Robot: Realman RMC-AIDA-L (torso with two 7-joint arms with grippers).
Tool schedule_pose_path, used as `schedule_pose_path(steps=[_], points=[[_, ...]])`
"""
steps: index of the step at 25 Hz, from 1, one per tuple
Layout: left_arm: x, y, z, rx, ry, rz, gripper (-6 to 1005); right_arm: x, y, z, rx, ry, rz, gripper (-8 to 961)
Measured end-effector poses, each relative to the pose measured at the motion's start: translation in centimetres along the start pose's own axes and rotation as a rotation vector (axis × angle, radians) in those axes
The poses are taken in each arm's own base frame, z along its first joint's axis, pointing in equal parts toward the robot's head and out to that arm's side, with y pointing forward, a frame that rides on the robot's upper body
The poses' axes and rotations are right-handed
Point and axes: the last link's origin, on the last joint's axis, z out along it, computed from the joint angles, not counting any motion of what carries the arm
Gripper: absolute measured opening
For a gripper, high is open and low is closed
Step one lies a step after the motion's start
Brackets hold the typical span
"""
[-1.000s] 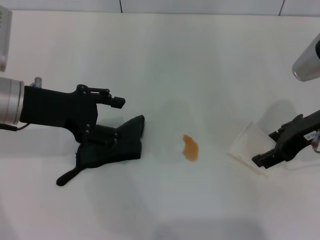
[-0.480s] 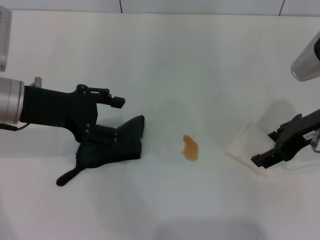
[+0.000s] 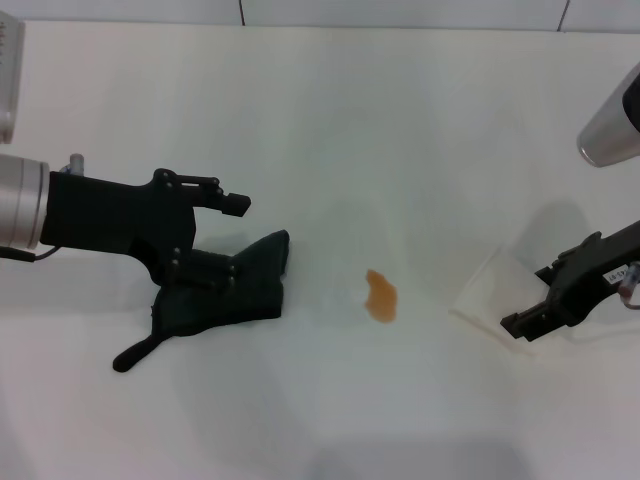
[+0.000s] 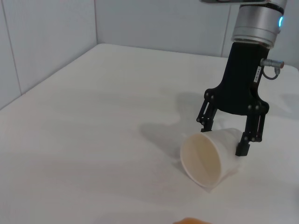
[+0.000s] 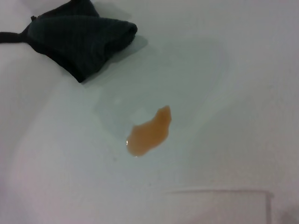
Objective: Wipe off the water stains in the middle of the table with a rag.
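On the white table [image 3: 330,120], with the orange-brown water stains [image 3: 381,296] as centre, the black rag [image 3: 225,290] lies well to their left beneath the left gripper [image 3: 222,235], its fingers spread apart, hovering above the cloth, while the right gripper [image 3: 545,300] straddles a tipped translucent cup [image 4: 208,156] to their right, fingers apart around it.

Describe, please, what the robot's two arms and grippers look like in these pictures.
Both arms are silver metal cylinders ending in matte black grippers with angular linkage fingers. The left gripper has a blocky black housing with visible screws and a thin cable at the wrist. The right gripper carries a small white label, a looped cable, and a glowing blue ring on its silver wrist.
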Motion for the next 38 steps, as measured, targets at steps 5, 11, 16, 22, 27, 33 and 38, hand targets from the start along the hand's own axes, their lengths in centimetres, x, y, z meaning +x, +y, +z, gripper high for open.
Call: schedule_pose_path(steps=[5, 11, 16, 22, 27, 33, 38], points=[[0.0, 0.0, 0.0, 0.001, 0.0, 0.0, 817, 0.0, 0.0, 0.1, -0.001, 0.001, 0.004, 766], [0.0, 0.0, 0.0, 0.002, 0.0, 0.0, 816, 0.0, -0.1, 0.3, -0.008, 0.009, 0.007, 765], [0.0, 0.0, 0.0, 0.002, 0.0, 0.0, 816, -0.2, 0.2, 0.4, -0.009, 0.009, -0.007, 764], [0.0, 0.0, 0.0, 0.003, 0.0, 0.0, 817, -0.5, 0.2, 0.3, -0.008, 0.007, -0.017, 740], [0.0, -0.1, 0.0, 0.005, -0.001, 0.0, 817, -0.6, 0.2, 0.2, -0.007, 0.006, -0.02, 698], [0.0, -0.1, 0.0, 0.007, -0.001, 0.0, 816, -0.9, 0.2, -0.1, 0.004, -0.008, -0.029, 657], [0.0, -0.1, 0.0, 0.009, -0.001, 0.0, 816, -1.7, -0.1, -1.2, 0.036, -0.052, -0.044, 628]])
